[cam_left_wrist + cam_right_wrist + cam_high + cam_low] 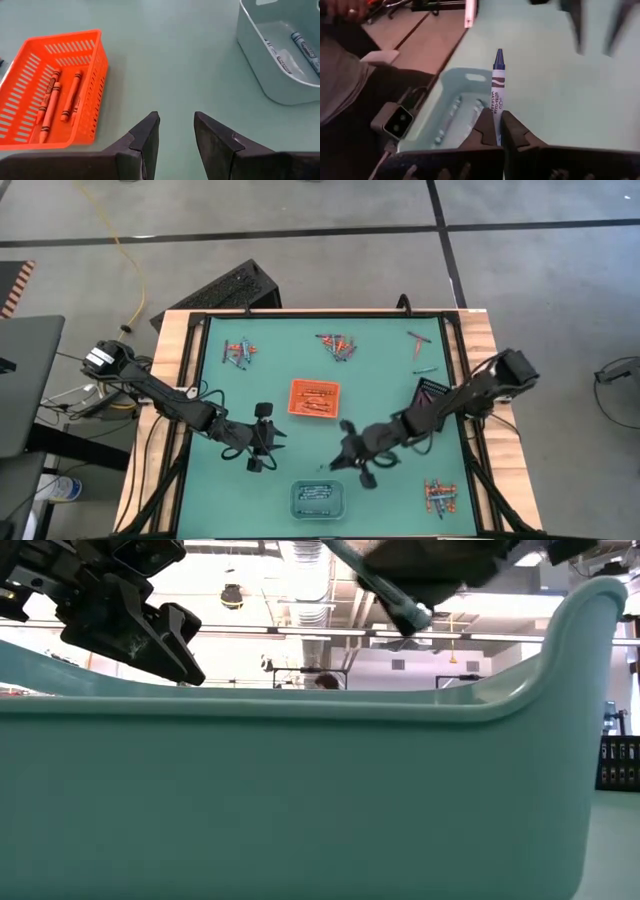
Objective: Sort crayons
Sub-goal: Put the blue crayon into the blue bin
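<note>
- The step in hand looked like delivery: the right gripper [497, 131] held a blue crayon [498, 87] pinched by its lower end, tip pointing away from the wrist, near the clear tray [451, 112].
- In the high view the right gripper [352, 452] sat just above and to the right of the clear tray [318, 500] at the desk's [390, 380] near edge, not yet over it.
- The next move, as I judged it, called for carrying the crayon over the tray's opening, lowering it and parting the fingers so it dropped among the blue ones [305, 47] already inside.
- The right fingers [485, 127] were clamped tight on the crayon, with no gap beyond its width.
- The left gripper [176, 131] hovered over bare desk between the orange tray [50, 90] and the clear tray [280, 55]; its fingers [147, 132] stood narrowly apart and held nothing.
- The orange tray held several orange-red crayons [50, 100].
- Unsorted mixed piles [240, 352] lay at the far left, far middle [338, 345] and near right [440, 495] of the desk, with a few loose sticks [420, 350] at far right, so much of the sorting remained.
- A black tray [432, 392] lay partly under the right arm; its contents could not be made out.
</note>
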Action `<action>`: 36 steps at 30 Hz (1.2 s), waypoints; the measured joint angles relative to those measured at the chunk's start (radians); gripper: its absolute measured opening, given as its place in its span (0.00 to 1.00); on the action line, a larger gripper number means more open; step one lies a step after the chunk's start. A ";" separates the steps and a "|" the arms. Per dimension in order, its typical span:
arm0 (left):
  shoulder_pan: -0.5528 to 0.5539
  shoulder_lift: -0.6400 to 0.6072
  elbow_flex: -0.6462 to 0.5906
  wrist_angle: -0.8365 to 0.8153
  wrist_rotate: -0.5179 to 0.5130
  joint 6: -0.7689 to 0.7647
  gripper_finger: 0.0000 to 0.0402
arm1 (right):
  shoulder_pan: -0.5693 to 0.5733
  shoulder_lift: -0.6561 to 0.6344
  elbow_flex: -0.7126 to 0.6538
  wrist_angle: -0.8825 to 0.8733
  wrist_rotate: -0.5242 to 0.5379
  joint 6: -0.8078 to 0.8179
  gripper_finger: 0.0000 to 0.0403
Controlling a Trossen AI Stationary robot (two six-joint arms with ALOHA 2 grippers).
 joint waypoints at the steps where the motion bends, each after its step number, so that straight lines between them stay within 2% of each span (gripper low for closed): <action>1: 0.000 0.000 0.000 0.001 0.000 0.000 0.28 | 0.009 0.031 0.034 0.001 -0.005 -0.013 0.00; 6: 0.000 0.000 0.000 -0.003 0.001 -0.001 0.28 | 0.036 0.163 0.213 -0.109 -0.077 -0.046 0.01; 11: 0.000 0.000 0.000 -0.030 0.001 0.002 0.28 | 0.059 0.253 0.362 -0.302 -0.080 -0.054 0.01; 13: 0.000 0.000 0.000 -0.050 -0.001 0.003 0.28 | 0.060 0.281 0.401 -0.328 -0.080 -0.051 0.01; 19: 0.004 -0.015 0.001 -0.142 -0.091 0.016 0.28 | 0.063 0.311 0.431 -0.357 -0.081 -0.027 0.01; 27: 0.076 -0.120 0.001 -0.415 -0.155 0.031 0.28 | 0.063 0.312 0.432 -0.357 -0.081 0.002 0.02; 32: 0.159 -0.201 0.001 -0.535 -0.141 0.034 0.28 | 0.062 0.312 0.433 -0.354 -0.081 0.011 0.07; 36: 0.223 -0.248 0.001 -0.569 -0.089 0.034 0.28 | 0.062 0.312 0.433 -0.355 -0.081 0.027 0.13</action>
